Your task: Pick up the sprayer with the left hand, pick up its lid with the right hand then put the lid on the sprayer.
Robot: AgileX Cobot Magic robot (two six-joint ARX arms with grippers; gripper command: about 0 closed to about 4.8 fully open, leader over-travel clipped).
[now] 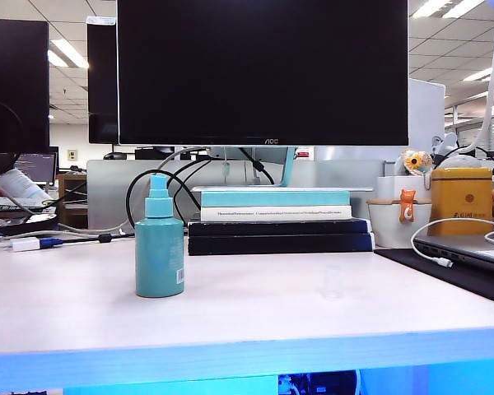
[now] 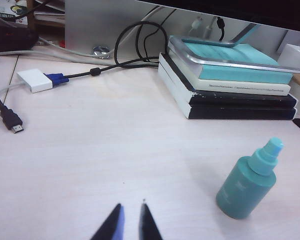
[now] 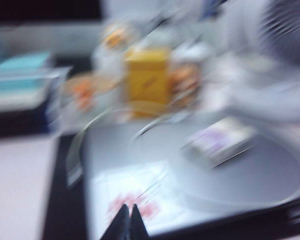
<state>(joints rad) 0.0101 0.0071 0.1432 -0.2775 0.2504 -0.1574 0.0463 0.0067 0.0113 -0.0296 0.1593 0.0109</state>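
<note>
The sprayer [image 1: 159, 246] stands upright on the pale surface [image 1: 255, 309], left of the middle and fairly near the front edge, its nozzle uncovered. The lid [image 1: 333, 281] stands apart from it to the right, a clear little cap that is hard to make out against the surface. Between the two there is only bare surface, and bare surface also lies in front of both, up to the near edge.

Behind them, at the far side, a stack of books [image 1: 278, 219] lies under the monitor [image 1: 262, 72], with black cables [image 1: 160, 183] looping down just behind the sprayer. To the left, a white adapter [image 1: 25, 243] and its blue plug sit near the far-left edge. To the right, a dark mat [image 1: 465, 276] carries a laptop [image 1: 469, 247] with a white cable across it; a yellow tin [image 1: 461, 200] and a white mug [image 1: 399, 218] crowd the far-right corner.

The left gripper [image 2: 131, 210] hovers well above open surface, to the left of the sprayer and well apart from it, its jaws narrow with only a slim gap and nothing between them. The right gripper [image 3: 129, 212] shows in a badly blurred wrist view over the laptop and mat, its jaws closed together and empty.
</note>
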